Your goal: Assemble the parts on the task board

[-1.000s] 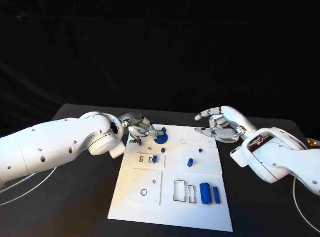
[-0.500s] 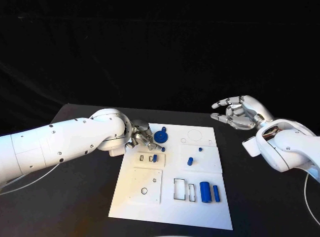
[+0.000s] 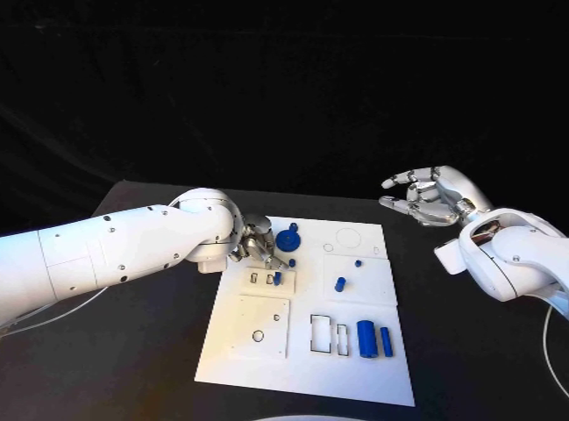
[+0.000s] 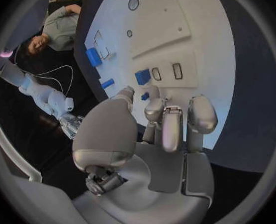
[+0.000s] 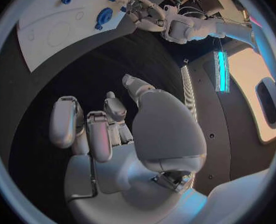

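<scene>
Robotics lab, black-draped backdrop (image 3: pixel 284 88), black table (image 3: pixel 145 351), white task board (image 3: pixel 360 368)

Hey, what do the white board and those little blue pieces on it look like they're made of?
Task board: looks like matte white plastic, flat with even cut-out slots. Blue parts: probably moulded or printed plastic, uniform colour with a slight sheen. Neither can be confirmed from these views.

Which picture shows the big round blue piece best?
The head view: the round blue piece sits in plain sight near the far end of the board, beside the left robot hand. The right wrist view shows it small, near the circle's rim. In the left wrist view I cannot pick it out.
</scene>
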Motion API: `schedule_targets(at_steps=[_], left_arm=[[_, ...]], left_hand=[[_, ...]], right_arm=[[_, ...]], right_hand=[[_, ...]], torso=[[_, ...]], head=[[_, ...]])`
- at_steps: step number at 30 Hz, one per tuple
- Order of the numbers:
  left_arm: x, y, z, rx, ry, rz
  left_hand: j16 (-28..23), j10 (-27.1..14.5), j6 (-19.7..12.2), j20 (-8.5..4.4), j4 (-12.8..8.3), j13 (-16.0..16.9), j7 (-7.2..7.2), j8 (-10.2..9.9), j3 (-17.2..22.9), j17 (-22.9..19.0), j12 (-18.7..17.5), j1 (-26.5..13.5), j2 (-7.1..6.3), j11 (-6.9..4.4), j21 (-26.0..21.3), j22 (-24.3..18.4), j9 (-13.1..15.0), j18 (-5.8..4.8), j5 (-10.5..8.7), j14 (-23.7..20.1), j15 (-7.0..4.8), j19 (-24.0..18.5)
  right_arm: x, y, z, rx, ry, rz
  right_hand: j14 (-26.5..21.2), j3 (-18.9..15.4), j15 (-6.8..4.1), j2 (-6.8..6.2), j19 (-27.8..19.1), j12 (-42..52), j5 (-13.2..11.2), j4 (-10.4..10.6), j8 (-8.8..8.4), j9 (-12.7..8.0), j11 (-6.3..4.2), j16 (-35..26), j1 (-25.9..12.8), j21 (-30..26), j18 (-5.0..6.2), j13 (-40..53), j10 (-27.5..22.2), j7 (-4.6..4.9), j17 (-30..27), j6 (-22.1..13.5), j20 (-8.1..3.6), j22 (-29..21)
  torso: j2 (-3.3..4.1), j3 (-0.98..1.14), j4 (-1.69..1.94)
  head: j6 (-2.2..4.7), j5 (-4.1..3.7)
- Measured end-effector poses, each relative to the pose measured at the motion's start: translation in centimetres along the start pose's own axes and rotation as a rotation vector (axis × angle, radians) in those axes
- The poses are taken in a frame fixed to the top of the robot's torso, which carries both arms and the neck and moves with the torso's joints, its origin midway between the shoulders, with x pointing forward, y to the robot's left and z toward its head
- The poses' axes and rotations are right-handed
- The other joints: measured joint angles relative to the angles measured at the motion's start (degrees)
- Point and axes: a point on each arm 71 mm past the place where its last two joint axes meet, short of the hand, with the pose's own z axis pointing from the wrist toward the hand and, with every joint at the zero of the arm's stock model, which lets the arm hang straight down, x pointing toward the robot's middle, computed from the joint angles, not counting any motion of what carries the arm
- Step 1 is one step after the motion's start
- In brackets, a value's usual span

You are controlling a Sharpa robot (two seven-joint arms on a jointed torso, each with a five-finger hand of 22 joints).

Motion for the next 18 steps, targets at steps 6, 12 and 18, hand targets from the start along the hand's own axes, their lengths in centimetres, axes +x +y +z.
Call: schedule_targets(at_steps=[6, 12, 18], left_arm=[[0.25, -0.07, 0.23, -0.007, 0.015, 0.013], [0.37, -0.28, 0.41, -0.007, 0.023, 0.02], [0.48, -0.38, 0.68, -0.01, 0.036, 0.027]], left_hand=[[0.0, 0.0, 0.0, 0.0, 0.08, -0.15, 0.0, 0.0, -0.39, 0.0, -0.21, -0.53, 0.09, 0.0, 0.0, -0.03, 0.28, 0.0, 0.0, 0.0, 0.0, 0.0], [0.0, 0.0, 0.0, 0.0, 0.08, -0.15, 0.0, 0.29, -0.39, -0.01, -0.21, -0.76, 0.32, 0.0, 0.0, -0.03, 0.58, 0.01, 0.0, 0.0, 0.0, 0.0], [0.0, -0.51, -0.43, -0.01, 0.08, -0.33, -0.01, 0.29, -0.39, -0.01, -0.2, -0.58, 0.49, -0.11, 0.0, -0.19, 0.93, 0.0, 0.0, 0.0, 0.0, -0.44]], right_arm=[[0.01, -0.08, 0.15, 0.004, -0.002, 0.0], [0.01, -0.15, 0.24, 0.007, -0.003, 0.0], [0.12, -0.17, 0.32, 0.01, -0.002, 0.0]], right_hand=[[0.0, -0.15, 0.0, -0.17, 0.0, -0.44, 0.43, 0.15, 0.22, -0.01, 0.0, 0.0, -0.17, -0.28, 0.0, -0.5, -0.4, 0.0, 0.0, 0.0, 0.0, 0.0], [0.0, -0.15, 0.0, -0.23, -0.21, -0.44, 0.43, 0.14, 0.22, -0.01, 0.0, -0.23, -0.23, -0.28, 0.0, -0.58, -0.4, 0.0, -0.01, 0.0, -0.21, -0.01], [0.0, -0.07, 0.0, -0.23, -0.21, -0.66, 0.66, 0.4, 0.21, -0.01, 0.21, -0.23, -0.23, -0.64, 0.0, -0.78, -0.61, 0.0, -0.01, 0.0, -0.21, -0.19]], torso=[[0.03, -0.04, -0.01], [0.03, -0.08, -0.02], [0.03, -0.12, -0.05]], head=[[-0.13, 0.08], [-0.24, 0.16], [-0.44, 0.31]])
